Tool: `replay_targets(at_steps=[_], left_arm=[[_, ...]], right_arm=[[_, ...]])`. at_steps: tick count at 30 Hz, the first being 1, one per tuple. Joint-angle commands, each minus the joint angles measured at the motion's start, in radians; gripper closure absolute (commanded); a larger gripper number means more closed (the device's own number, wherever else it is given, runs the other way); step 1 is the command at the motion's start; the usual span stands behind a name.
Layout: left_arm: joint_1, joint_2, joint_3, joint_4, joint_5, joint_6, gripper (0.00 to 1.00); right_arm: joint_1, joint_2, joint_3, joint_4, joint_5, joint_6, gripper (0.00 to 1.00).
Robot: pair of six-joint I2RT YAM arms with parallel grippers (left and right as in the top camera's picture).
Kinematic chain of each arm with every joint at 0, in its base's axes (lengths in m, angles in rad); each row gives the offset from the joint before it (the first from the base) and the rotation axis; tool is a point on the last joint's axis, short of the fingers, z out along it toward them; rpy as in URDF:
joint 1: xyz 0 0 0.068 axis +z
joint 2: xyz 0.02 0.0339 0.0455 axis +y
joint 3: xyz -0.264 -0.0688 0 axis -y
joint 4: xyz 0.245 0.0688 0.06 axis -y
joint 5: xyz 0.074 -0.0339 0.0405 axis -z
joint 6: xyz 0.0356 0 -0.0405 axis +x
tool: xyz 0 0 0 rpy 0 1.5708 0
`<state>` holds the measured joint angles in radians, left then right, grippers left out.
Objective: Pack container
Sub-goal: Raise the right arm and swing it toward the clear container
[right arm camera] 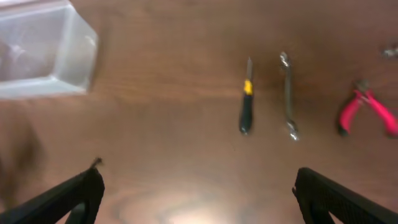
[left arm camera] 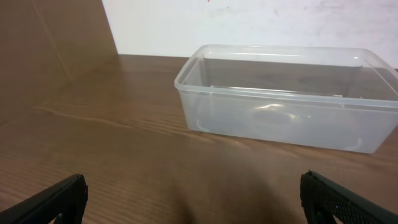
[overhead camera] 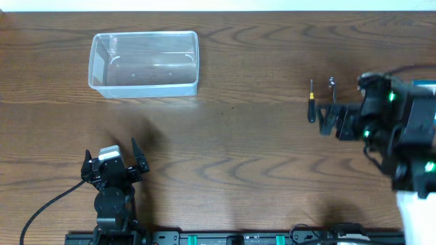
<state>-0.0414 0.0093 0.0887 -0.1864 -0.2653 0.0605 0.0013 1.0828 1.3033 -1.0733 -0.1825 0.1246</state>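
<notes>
Fingers of left hand (left arm camera: 198, 200) and right hand (right arm camera: 198, 196) spread wide, gripping nothing.

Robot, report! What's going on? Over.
Left gripper, right gripper open, empty. Container empty. Screwdriver, wrench, pliers unpacked. Nothing blocking.

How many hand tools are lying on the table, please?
3 in the right wrist view: a black-and-yellow screwdriver, a silver metal wrench just right of it, and pink-handled pliers further right. A blurred thing at the top right edge may be another.
</notes>
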Motion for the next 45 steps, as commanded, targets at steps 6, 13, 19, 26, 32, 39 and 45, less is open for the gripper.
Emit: replay_targets(at_steps=[6,13,19,26,32,39,45], left_arm=[[-0.003,0.002,-0.028,-0.005,-0.004,0.014,0.02],[-0.003,0.002,-0.028,-0.006,-0.004,0.014,0.02],[-0.003,0.002,-0.028,-0.006,-0.004,0.014,0.02],[-0.003,0.002,-0.028,-0.005,-0.004,0.014,0.02],[-0.003,0.002,-0.028,-0.005,-0.004,0.014,0.02],[-0.003,0.002,-0.028,-0.005,-0.004,0.014,0.02],[-0.003,0.002,-0.028,-0.005,-0.004,0.014,0.02]], right_arm=[[0.013,0.159,0.202,-0.088,-0.034,-0.077,0.01],[0.014,0.171,0.202,-0.084,-0.024,-0.095,0.01],[0.069,0.204,0.220,-0.091,-0.024,-0.096,0.01],[0.209,0.310,0.347,-0.156,-0.013,-0.097,0.01],[0.299,0.409,0.483,-0.218,-0.010,-0.130,0.01],[0.404,0.492,0.500,-0.174,-0.003,-0.141,0.01],[0.500,0.609,0.500,-0.137,0.107,-0.140,0.01]])
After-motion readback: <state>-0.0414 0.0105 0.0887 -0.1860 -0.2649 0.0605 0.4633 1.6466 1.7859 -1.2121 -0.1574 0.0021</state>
